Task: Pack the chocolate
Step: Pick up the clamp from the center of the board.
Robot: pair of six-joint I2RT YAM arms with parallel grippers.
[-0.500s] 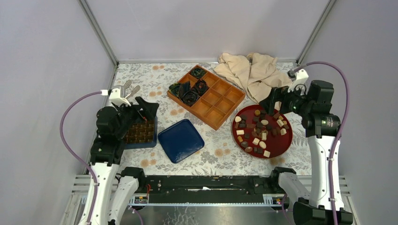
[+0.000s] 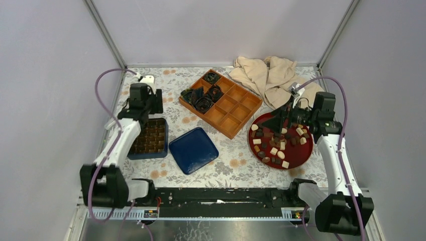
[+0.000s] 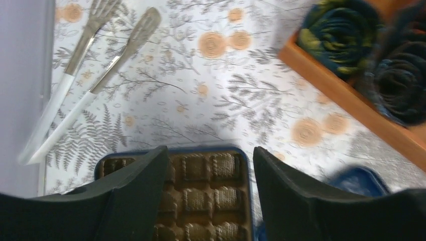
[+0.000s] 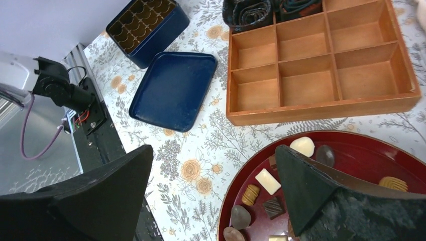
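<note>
The chocolate (image 2: 279, 142), many small dark, brown and cream pieces, lies on a red plate (image 2: 297, 158) at the right. It also shows in the right wrist view (image 4: 267, 181). My right gripper (image 2: 274, 121) is open and empty over the plate's far-left edge (image 4: 213, 148). A blue tin (image 2: 149, 138) with an empty brown grid insert stands at the left. My left gripper (image 2: 150, 106) is open and empty above the tin's far end (image 3: 210, 149).
The tin's blue lid (image 2: 193, 150) lies beside the tin. A wooden compartment box (image 2: 228, 108) holds dark rolled-up cloth strips at its far end. A beige cloth (image 2: 266, 75) is at the back right. Metal tongs (image 3: 85, 75) lie beyond the tin.
My left arm has stretched forward, moving its gripper to the tin's far end. My right gripper has moved down and left over the plate's edge.
</note>
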